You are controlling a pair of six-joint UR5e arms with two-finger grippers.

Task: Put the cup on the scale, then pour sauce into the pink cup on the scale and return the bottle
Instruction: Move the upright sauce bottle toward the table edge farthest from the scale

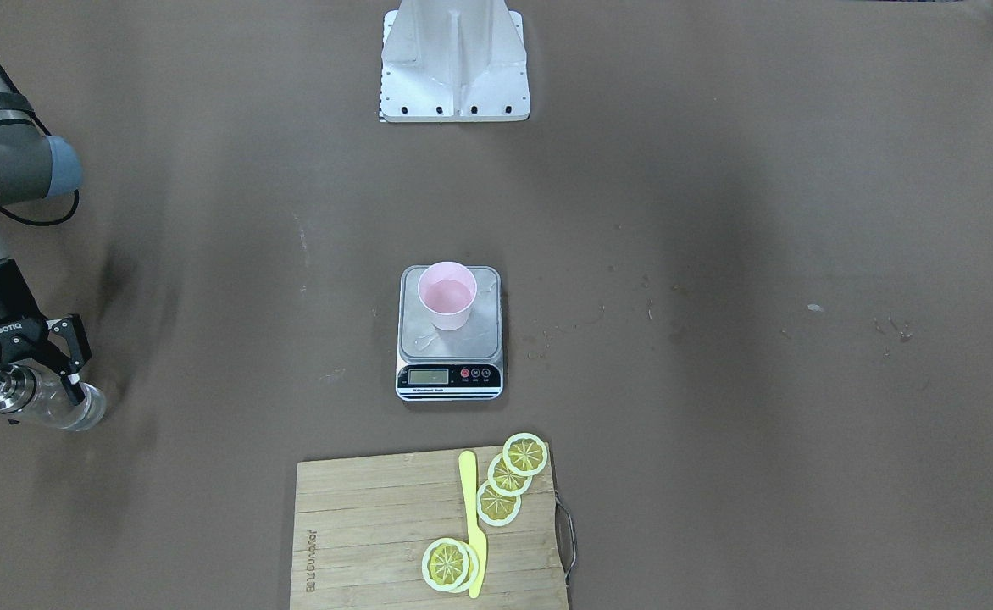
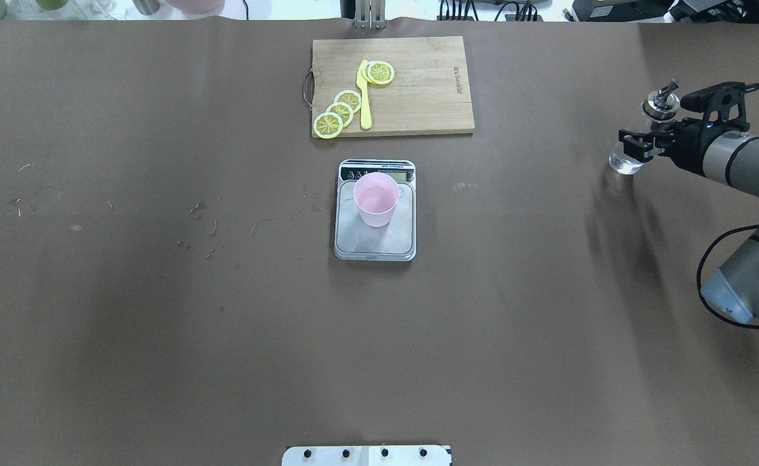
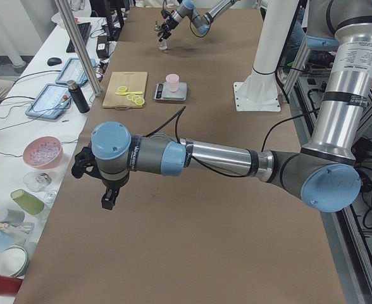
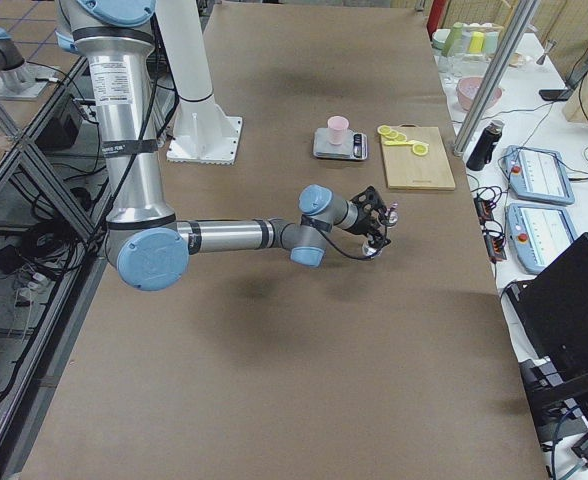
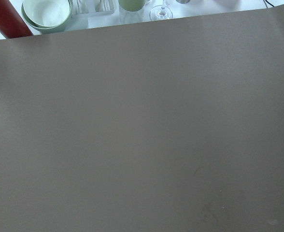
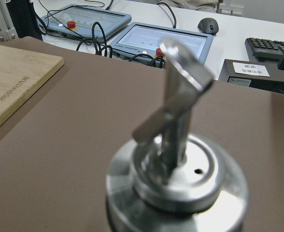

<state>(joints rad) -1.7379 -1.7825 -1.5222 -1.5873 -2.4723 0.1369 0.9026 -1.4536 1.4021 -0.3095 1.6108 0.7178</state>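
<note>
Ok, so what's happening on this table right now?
The right gripper is clamped on the bottle, which is upright far out on the robot's right side, well away from the scale. The cup already stands on the scale. The left gripper hangs over bare table at the other end.

Pale pink tapered cup [image 1: 446, 295] upright on the scale [image 1: 463, 346], on the steel platform, clear of the display strip; scale mid-table, black front strip with LCD and red buttons; clear glass bottle [image 1: 60, 405], steel collar and spout, well apart on the robot's right, clamped in right gripper [image 1: 22, 385]; sauce [image 2: 625, 162] colourless, level hard to tell.
</note>
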